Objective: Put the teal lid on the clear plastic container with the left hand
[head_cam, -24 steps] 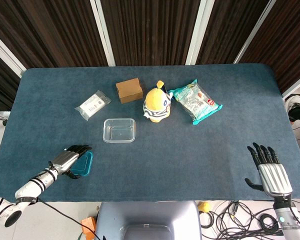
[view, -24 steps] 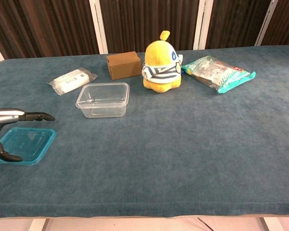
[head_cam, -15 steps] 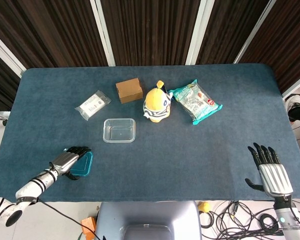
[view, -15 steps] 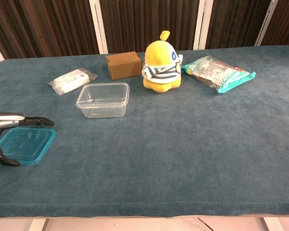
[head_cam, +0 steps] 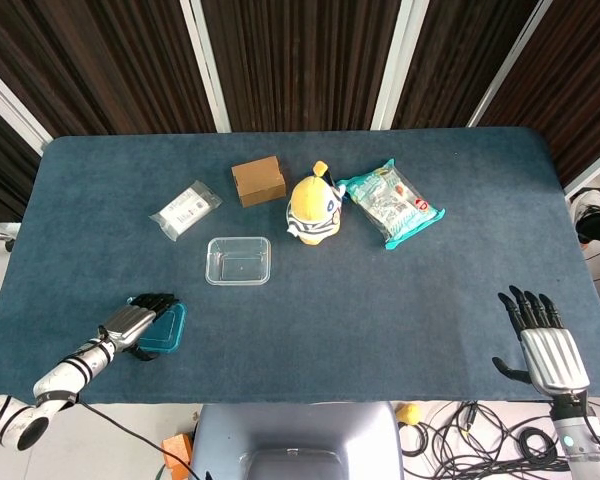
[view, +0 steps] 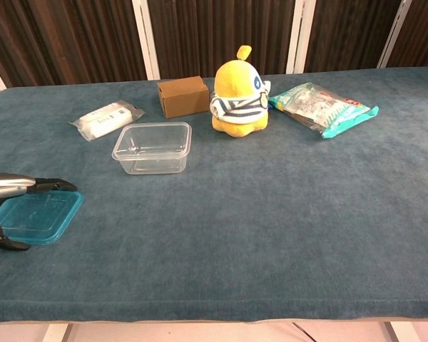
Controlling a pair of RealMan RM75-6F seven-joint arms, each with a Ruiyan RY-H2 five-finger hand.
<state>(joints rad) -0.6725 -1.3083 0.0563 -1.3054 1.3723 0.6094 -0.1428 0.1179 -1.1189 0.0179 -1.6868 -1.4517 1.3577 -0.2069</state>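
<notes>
The teal lid (head_cam: 168, 331) (view: 39, 216) lies flat on the blue table near the front left edge. My left hand (head_cam: 135, 320) (view: 18, 187) reaches over it from the left. Its fingers (view: 51, 185) stretch just above the lid's far side and its thumb (view: 1, 238) sits low at the near left corner. No firm grip on the lid shows. The clear plastic container (head_cam: 239, 260) (view: 153, 147) stands without a lid, further in and to the right of the teal lid. My right hand (head_cam: 545, 345) hangs open with its fingers spread at the front right edge.
Behind the container are a small white packet (head_cam: 185, 209), a brown cardboard box (head_cam: 259, 180), a yellow plush toy (head_cam: 315, 207) and a teal snack bag (head_cam: 390, 205). The table's front edge (view: 200, 313) runs close below the lid.
My left hand has drawn back a little toward the front left and its fingers have sunk closer to the lid. The lid and my right hand have hardly moved.
</notes>
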